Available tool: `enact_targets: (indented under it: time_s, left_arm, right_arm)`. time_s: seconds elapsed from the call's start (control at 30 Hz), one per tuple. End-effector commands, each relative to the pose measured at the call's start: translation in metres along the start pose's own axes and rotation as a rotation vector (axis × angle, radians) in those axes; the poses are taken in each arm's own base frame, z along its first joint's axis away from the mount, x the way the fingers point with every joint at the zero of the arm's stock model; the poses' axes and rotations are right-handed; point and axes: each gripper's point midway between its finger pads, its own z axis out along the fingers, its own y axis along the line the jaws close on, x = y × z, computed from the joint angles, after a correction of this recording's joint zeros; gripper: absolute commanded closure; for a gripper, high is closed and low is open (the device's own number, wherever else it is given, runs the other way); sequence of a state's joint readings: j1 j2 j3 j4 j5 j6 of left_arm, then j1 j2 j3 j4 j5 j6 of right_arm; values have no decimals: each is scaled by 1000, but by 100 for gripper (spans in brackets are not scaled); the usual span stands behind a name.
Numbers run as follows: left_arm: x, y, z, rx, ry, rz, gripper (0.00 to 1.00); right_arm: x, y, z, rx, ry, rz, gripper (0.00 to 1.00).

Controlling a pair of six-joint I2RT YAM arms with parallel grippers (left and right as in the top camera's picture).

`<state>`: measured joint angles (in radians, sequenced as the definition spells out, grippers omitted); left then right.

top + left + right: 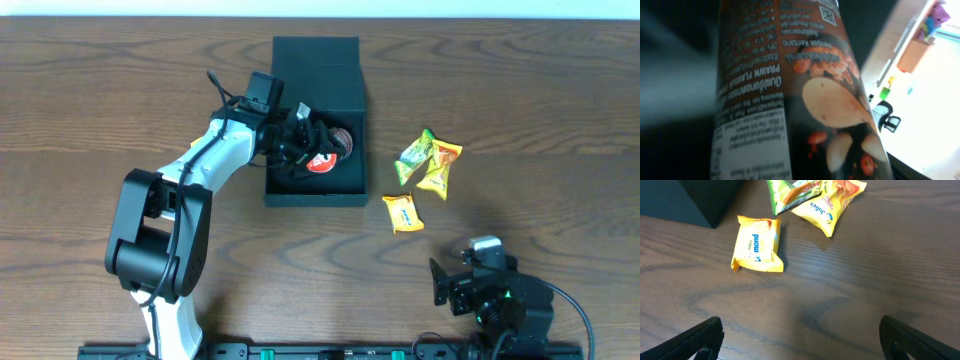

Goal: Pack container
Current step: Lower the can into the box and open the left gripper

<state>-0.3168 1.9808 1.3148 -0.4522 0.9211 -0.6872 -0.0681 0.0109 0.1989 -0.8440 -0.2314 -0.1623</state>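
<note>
table (560,90): brown wood, matte, long grain lines running across it

container (315,198): dark teal square box, rigid and plain. It sits at top centre of the table with the flap lid folded open at the back. The left gripper is reaching down inside it, and the right gripper is well apart from it, down near the front edge.

left gripper (305,145): black fingers opening round the can, low inside the box on its left side

right gripper (800,340): fingers spread wide with nothing between them, hovering over bare wood near the flat packet

can (790,100): red-brown cylinder, glossy print, chip pictures and "prawn flavour" text. It's so close to the wrist cam that it's blurry.

flat packet (757,245): yellow, shiny, rectangular, lying just beside the box's front right corner

crinkly packets (430,160): one green and one yellow-orange, overlapping in a little heap right of the box
</note>
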Motion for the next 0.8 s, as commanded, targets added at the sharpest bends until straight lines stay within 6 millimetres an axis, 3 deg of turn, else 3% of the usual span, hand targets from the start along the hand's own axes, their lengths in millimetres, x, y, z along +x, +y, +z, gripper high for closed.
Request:
enact_targets:
  time_s: [0.0,0.07,0.13,0.53,0.77]
  left_arm:
    - [-3,18,0,-78,-24,37,18]
    - [0,23,-1,-102,-19,27,16]
    - [3,26,-1,-113,-9,26,3]
    - [5,33,-3,-158,-8,10,5]
    - [-7,34,-25,-311,-61,99,5]
  right_arm:
    - [3,2,2,-8,4,-9,1]
    - [3,2,2,-8,4,-9,1]
    - [3,2,2,-8,4,-9,1]
    - [3,2,2,-8,4,-9,1]
    - [3,2,2,-8,4,-9,1]
